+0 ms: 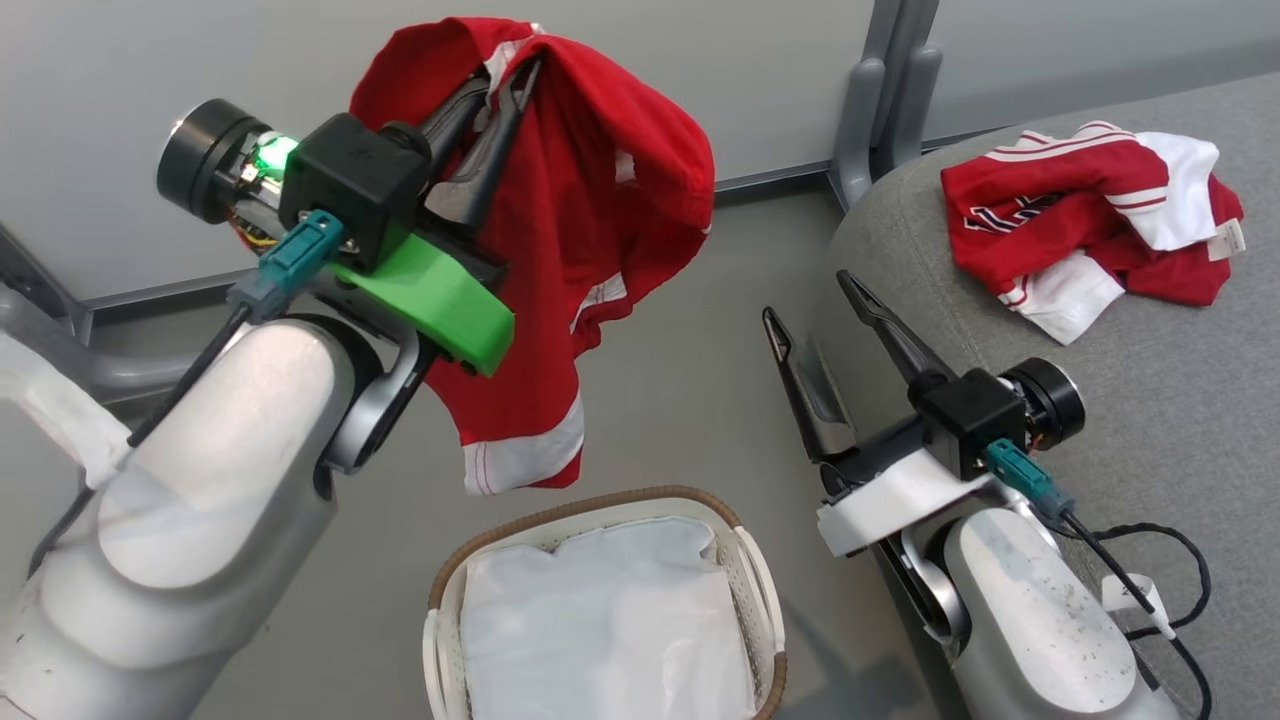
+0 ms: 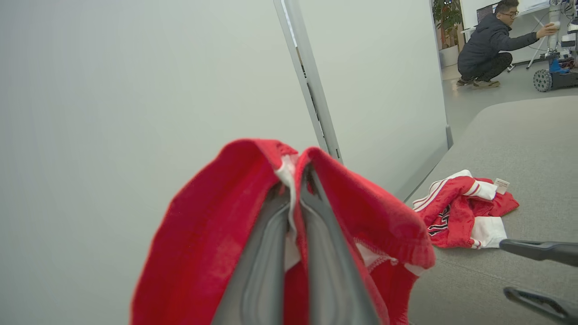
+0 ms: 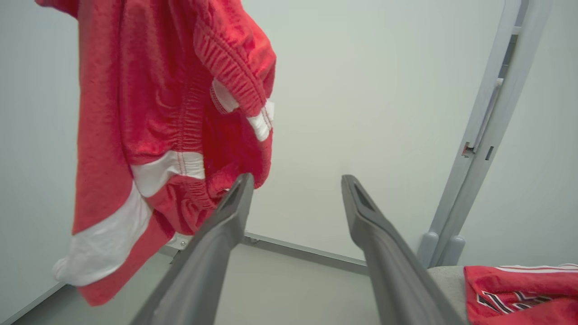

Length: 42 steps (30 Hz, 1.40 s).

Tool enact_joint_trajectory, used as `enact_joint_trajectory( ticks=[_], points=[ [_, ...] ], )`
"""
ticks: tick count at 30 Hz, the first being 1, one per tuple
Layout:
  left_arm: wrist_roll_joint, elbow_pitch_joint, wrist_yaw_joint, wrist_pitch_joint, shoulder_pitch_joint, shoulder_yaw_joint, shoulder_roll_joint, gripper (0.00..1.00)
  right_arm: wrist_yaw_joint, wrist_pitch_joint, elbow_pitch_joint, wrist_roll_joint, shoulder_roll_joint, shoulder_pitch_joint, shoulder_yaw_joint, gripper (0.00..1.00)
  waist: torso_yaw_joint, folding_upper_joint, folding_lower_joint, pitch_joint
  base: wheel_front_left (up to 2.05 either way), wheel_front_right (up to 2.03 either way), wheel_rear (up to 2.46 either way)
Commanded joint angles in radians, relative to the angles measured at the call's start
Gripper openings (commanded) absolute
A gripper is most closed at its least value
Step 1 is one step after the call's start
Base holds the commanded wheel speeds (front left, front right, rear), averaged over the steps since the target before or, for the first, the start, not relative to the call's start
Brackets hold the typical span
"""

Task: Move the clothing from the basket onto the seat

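Pinching the red shorts (image 1: 590, 200) tight in the left gripper (image 1: 515, 80), fingers pressed together on the fabric. Dangling them up high in front of the pale wall panel (image 1: 780, 80), above and a bit left of the basket (image 1: 745, 560). Leaving just the white liner (image 1: 600, 620) lying in that basket down on the floor.

Holding the right gripper (image 1: 808, 297) spread wide with nothing in it, hovering right at the rounded edge of the grey seat (image 1: 1150, 400), sitting between the shorts and the cushion.

Seeing the jersey (image 1: 1090, 225) lying crumpled on the seat already, well apart from both grippers. Noticing a grey post (image 1: 885, 110) standing by the seat's far corner, plus a black cable (image 1: 1203, 575) trailing over the cushion near the right arm. Spotting a person (image 2: 490, 43) crouching way in the back beside a wheeled machine (image 2: 553, 74).
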<state>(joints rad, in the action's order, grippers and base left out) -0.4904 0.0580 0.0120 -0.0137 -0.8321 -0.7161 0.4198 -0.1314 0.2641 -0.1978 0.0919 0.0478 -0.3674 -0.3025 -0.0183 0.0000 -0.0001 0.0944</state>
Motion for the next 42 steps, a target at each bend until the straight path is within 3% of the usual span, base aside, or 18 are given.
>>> enact_joint_trajectory(
  ticks=[1, 13, 14, 16, 17, 22, 23, 24, 25, 26, 27, 42],
  points=[
    [0.006, -0.013, -0.003, 0.004, -0.02, -0.008, -0.012, 0.0, 0.001, 0.001, -0.008, 0.004, 0.005, -0.022, -0.009, 1.0, 0.01, 0.0, 0.0001, -0.005, 0.0, 0.0, 0.0],
    [0.013, -0.086, -0.029, 0.035, -0.031, -0.09, -0.079, 0.0, 0.001, 0.001, -0.096, -0.028, 0.005, -0.179, -0.047, 0.98, 0.062, 0.0, 0.0001, -0.021, 0.0, 0.0, 0.0],
    [0.01, -0.09, -0.027, 0.036, -0.021, -0.094, -0.078, 0.0, 0.001, 0.001, -0.094, -0.025, 0.005, -0.186, -0.05, 0.4, 0.065, 0.0, 0.0001, -0.022, 0.0, 0.0, 0.0],
    [0.001, -0.094, -0.02, 0.034, 0.0, -0.098, -0.076, 0.0, 0.001, 0.001, -0.089, -0.022, 0.004, -0.194, -0.051, 0.17, 0.069, 0.0, 0.0001, -0.023, 0.0, 0.0, 0.0],
    [-0.002, -0.093, -0.017, 0.03, 0.01, -0.097, -0.074, 0.0, 0.001, 0.001, -0.086, -0.021, 0.004, -0.194, -0.052, 0.0, 0.07, 0.0, 0.0001, -0.024, 0.0, 0.0, 0.0],
    [-0.046, -0.067, 0.007, -0.021, 0.086, -0.077, -0.078, 0.0, 0.001, 0.001, -0.053, 0.004, 0.005, -0.183, -0.038, 0.0, 0.07, 0.0, 0.0001, -0.024, 0.0, 0.0, 0.0],
    [-0.054, -0.06, 0.007, -0.031, 0.102, -0.075, -0.08, 0.07, 0.001, 0.001, -0.049, 0.002, 0.005, -0.181, -0.035, 0.0, 0.069, 0.0, 0.0001, -0.025, 0.0, 0.0, 0.0],
    [-0.069, -0.049, 0.006, -0.045, 0.126, -0.074, -0.082, 0.18, 0.001, 0.001, -0.045, 0.001, 0.005, -0.177, -0.032, 0.0, 0.067, 0.0, 0.0001, -0.025, 0.0, 0.0, 0.0],
    [-0.081, -0.039, 0.003, -0.056, 0.141, -0.072, -0.085, 0.45, 0.001, 0.001, -0.042, -0.001, 0.004, -0.175, -0.029, 0.0, 0.066, 0.0, 0.0001, -0.026, 0.0, 0.0, 0.0],
    [-0.094, -0.026, 0.001, -0.074, 0.158, -0.068, -0.086, 0.82, 0.001, 0.001, -0.039, -0.003, 0.005, -0.172, -0.024, 0.0, 0.065, 0.0, 0.0001, -0.026, 0.0, 0.0, 0.0],
    [-0.103, -0.014, 0.004, -0.087, 0.174, -0.063, -0.086, 1.0, 0.001, 0.001, -0.037, -0.003, 0.005, -0.171, -0.019, 0.0, 0.063, 0.0, 0.0001, -0.027, 0.0, 0.0, 0.0],
    [-0.161, 0.205, 0.002, -0.242, 0.402, -0.026, -0.113, 1.0, 0.001, 0.001, -0.007, -0.048, 0.004, -0.12, 0.08, 0.0, 0.031, 0.0, 0.0001, -0.032, 0.0, 0.0, 0.0]
  ],
)
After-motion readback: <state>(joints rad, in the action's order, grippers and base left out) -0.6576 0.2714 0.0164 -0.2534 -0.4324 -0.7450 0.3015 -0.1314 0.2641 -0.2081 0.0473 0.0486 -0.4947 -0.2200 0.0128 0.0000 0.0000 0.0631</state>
